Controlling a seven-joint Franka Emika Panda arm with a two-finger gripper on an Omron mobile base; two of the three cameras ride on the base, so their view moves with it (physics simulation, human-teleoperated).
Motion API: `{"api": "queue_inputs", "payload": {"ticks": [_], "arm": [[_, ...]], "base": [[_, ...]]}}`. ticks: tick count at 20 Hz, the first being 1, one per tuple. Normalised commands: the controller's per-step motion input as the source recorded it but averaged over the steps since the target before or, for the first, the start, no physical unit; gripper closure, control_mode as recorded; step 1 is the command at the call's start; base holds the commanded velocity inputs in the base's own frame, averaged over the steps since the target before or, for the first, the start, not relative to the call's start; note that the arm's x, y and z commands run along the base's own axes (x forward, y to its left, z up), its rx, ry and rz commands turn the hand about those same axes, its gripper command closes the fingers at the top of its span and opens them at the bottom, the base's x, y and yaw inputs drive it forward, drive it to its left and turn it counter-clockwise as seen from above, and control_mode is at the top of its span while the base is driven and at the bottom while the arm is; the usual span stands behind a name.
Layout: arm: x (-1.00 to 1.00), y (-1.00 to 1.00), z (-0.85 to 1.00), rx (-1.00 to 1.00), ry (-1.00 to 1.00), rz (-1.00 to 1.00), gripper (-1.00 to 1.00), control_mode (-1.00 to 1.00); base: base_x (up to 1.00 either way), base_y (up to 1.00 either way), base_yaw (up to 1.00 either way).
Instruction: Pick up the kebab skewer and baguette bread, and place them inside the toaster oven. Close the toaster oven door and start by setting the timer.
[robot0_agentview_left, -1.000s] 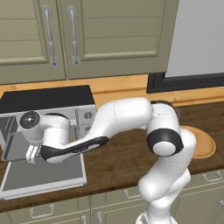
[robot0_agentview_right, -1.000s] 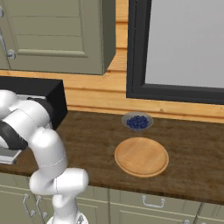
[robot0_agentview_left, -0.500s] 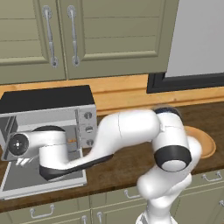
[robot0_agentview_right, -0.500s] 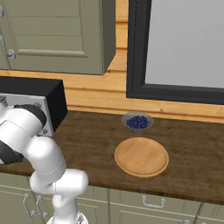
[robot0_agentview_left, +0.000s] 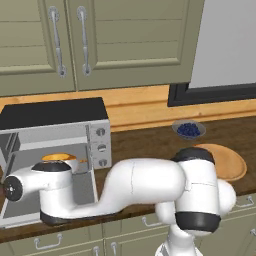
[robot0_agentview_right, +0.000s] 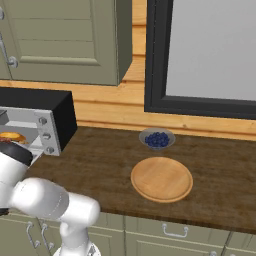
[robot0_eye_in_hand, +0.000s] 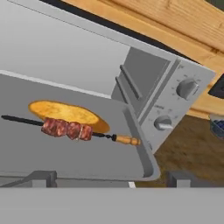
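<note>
The surface (robot0_agentview_right: 115, 165) carries the toaster oven (robot0_agentview_left: 55, 125) at its left end, the oven's mouth open and the toaster oven door (robot0_agentview_left: 30, 212) folded down flat in front, partly behind the arm. Inside, on the grey tray (robot0_eye_in_hand: 65, 153), lies the baguette bread (robot0_eye_in_hand: 65, 113), and the kebab skewer (robot0_eye_in_hand: 68, 129) rests across its front edge, touching it. The gripper (robot0_eye_in_hand: 111, 179) hangs just before the opening, jaws spread wide and holding nothing. A wooden plate (robot0_agentview_right: 161, 179) and bowl of blueberries (robot0_agentview_right: 157, 138) sit well away to the right.

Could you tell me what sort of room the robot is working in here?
A kitchen, it seems: a toaster oven sits on a wooden counter below cupboards, with a bowl of blueberries nearby.
</note>
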Motion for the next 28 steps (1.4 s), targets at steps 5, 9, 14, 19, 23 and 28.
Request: {"api": "queue_inputs", "payload": {"ticks": [5,9,14,19,23,28], "arm": [[-0.02,-0.41,-0.08,0.16,-0.16,0.0,-1.0,-1.0],[0.23,-0.25,0.0,0.06,-0.01,0.01,-1.0,-1.0],[0.28,-0.04,0.0,0.02,0.0,0.0,-1.0,-1.0],[0.03,-0.01,-0.06,0.02,0.0,0.0,-1.0,-1.0],[0.0,0.0,-0.09,0.12,0.01,0.0,-1.0,-1.0],[0.0,0.0,-0.01,0.15,0.06,0.0,-1.0,-1.0]], "base": [[0.0,0.0,0.0],[0.0,0.0,0.0],[0.0,0.0,0.0],[0.0,0.0,0.0],[0.0,0.0,0.0],[0.0,0.0,0.0]]}}
